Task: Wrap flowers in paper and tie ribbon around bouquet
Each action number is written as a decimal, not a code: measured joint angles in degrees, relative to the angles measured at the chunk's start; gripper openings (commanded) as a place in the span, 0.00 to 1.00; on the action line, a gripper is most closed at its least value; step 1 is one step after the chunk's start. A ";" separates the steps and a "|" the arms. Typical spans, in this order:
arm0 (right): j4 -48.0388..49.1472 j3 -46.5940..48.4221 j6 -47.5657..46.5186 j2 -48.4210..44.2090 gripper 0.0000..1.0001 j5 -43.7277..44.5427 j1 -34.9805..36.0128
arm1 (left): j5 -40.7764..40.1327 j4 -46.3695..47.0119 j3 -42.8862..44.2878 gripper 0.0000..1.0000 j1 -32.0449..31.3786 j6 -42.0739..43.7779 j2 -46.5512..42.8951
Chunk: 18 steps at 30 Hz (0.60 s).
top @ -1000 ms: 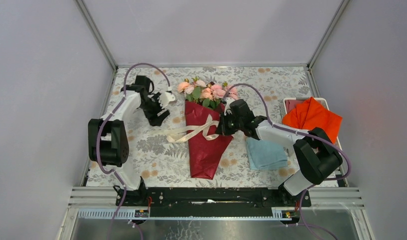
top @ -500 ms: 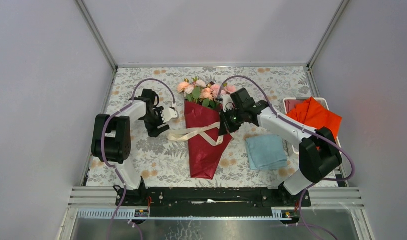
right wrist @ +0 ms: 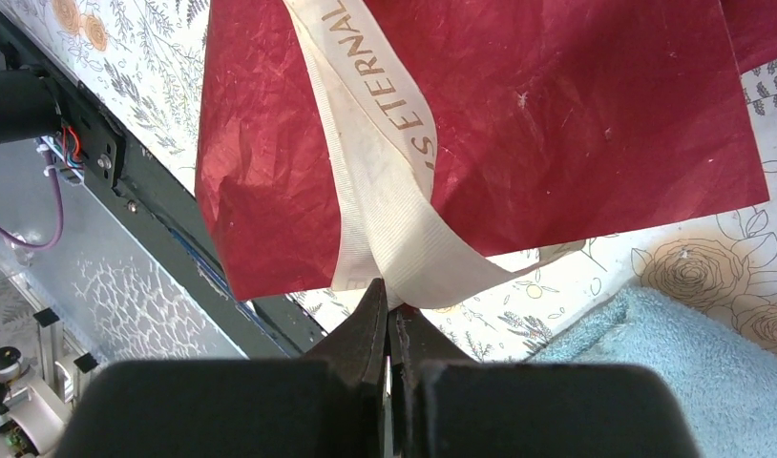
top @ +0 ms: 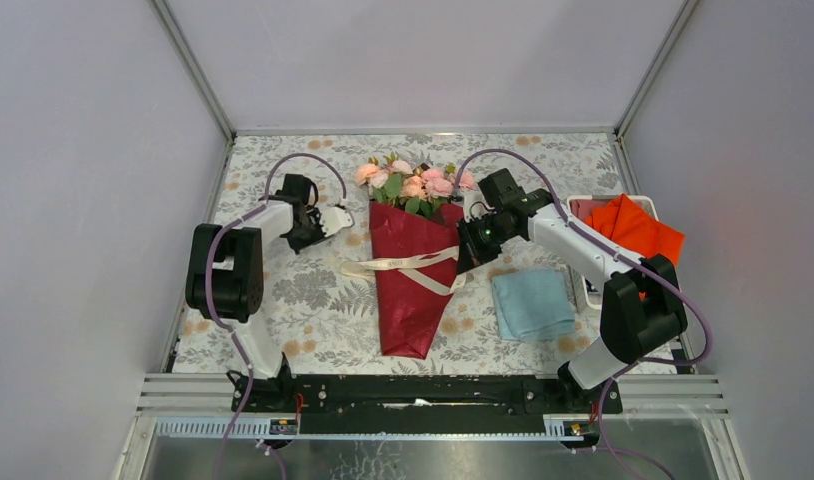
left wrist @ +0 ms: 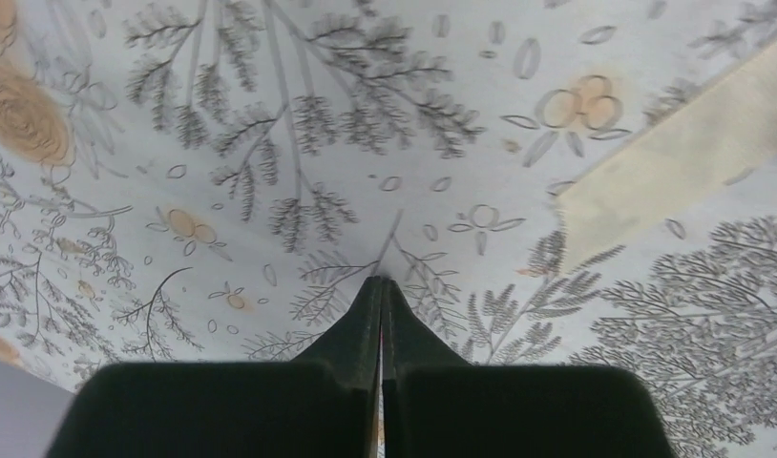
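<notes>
A table under a pale tablecloth (top: 313, 310) printed with grey ferns and peach blossoms fills the middle of the top view. At its centre lies the bouquet (top: 411, 300), a dark red paper cone with its point toward the bottom of the frame and pink blooms at the upper end. A cream ribbon (top: 388, 264) crosses the cone, its left end resting on the tablecloth. Just right of the cone lies a folded light blue cloth (top: 531, 303). At the right edge sits a white tray (top: 581, 203) holding an orange-red cloth (top: 623, 232).
</notes>
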 measured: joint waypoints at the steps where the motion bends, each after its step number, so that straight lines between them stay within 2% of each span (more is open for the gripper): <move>1: -0.02 0.00 0.00 0.00 0.00 0.00 0.00 | 0.09 0.24 0.46 0.00 0.37 -0.74 0.33; 2: -0.02 0.00 0.00 0.00 0.00 -0.02 0.00 | 0.26 0.24 1.11 0.02 0.74 -1.53 0.79; 5: 0.07 0.00 0.00 0.00 0.00 -0.50 0.00 | 2.95 -0.52 2.93 0.24 1.57 -2.58 1.68; 6: 0.07 0.00 0.00 0.00 0.00 -0.68 0.00 | 4.83 -0.79 2.97 0.27 1.73 -2.43 1.57; 10: 0.26 0.00 0.00 0.00 0.00 -1.38 0.00 | 14.47 -0.79 1.92 0.31 0.04 -3.04 -0.74; 12: 0.46 0.00 0.00 0.07 0.00 -1.53 0.00 | 17.16 0.92 1.16 0.34 -2.89 -3.72 -1.97; 14: 0.61 -0.02 0.02 0.20 0.00 -1.53 0.00 | 18.71 3.15 1.07 0.41 -7.26 -4.04 -2.12; 18: 1.40 -0.46 0.04 0.24 0.00 -1.42 0.00 | 23.45 2.34 1.03 0.50 -13.57 -1.62 -2.32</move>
